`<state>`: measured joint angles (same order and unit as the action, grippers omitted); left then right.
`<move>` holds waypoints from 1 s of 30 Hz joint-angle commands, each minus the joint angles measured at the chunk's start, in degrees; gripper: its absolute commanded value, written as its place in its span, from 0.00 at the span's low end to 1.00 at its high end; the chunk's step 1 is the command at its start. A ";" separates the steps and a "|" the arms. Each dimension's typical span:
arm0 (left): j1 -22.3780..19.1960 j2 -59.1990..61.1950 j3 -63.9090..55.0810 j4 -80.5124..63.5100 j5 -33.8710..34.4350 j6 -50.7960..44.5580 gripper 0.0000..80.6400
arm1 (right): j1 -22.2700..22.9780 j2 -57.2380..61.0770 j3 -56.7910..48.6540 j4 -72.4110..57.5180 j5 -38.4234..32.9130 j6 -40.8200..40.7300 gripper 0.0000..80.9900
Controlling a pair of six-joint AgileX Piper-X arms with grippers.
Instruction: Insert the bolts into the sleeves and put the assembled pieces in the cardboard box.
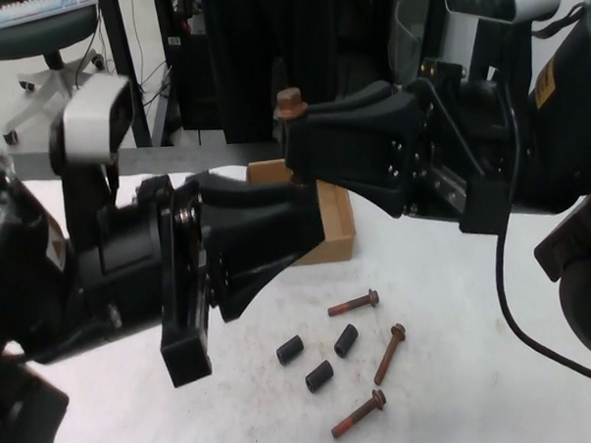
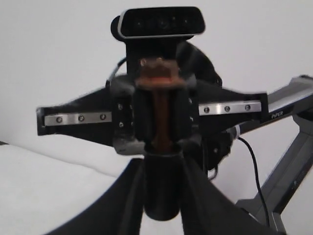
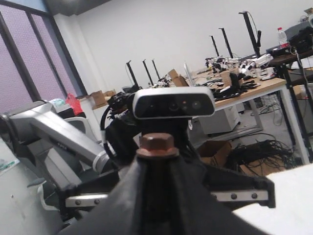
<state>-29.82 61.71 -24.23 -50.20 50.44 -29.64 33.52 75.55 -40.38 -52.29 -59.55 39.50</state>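
On the white bench (image 1: 479,370) loose bolts (image 1: 353,303) and black sleeves (image 1: 319,376) are lying; above, the left gripper (image 2: 162,181) is clamping a sleeve (image 2: 161,203), the right gripper (image 3: 156,169) pinching a bolt (image 3: 156,145), tip seemingly inside; beyond, the cardboard box (image 1: 337,225) is sitting half-hidden

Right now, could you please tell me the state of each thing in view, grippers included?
Left gripper: shut on a black cylindrical sleeve.
Right gripper: shut on a rusty hex-head bolt.
Held bolt: tip at the sleeve's mouth, shank mostly outside.
Three loose sleeves: lying on the white bench, unfilled.
Three loose bolts: lying beside them, not inserted.
Brown cardboard box: open-topped, contents mostly hidden.
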 commanded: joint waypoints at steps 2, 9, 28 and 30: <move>0.17 -0.12 -1.74 -1.90 -3.49 -1.18 0.00 | 0.65 -0.55 0.07 0.09 -6.13 2.06 0.01; 0.17 -0.11 -1.85 -2.39 -3.49 -2.58 0.00 | 0.65 -0.55 0.07 -1.90 -6.19 3.22 0.08; 0.17 -0.34 -6.70 -1.88 1.90 -5.11 0.00 | 0.45 -0.55 0.07 -1.66 -4.29 6.80 0.48; 0.17 -0.74 -6.70 -1.88 2.05 -5.10 0.00 | -0.13 -0.55 0.07 -0.61 -4.29 5.91 0.48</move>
<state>-29.82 61.97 -29.09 -48.71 55.15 -34.63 33.23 74.53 -41.04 -55.60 -60.06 45.24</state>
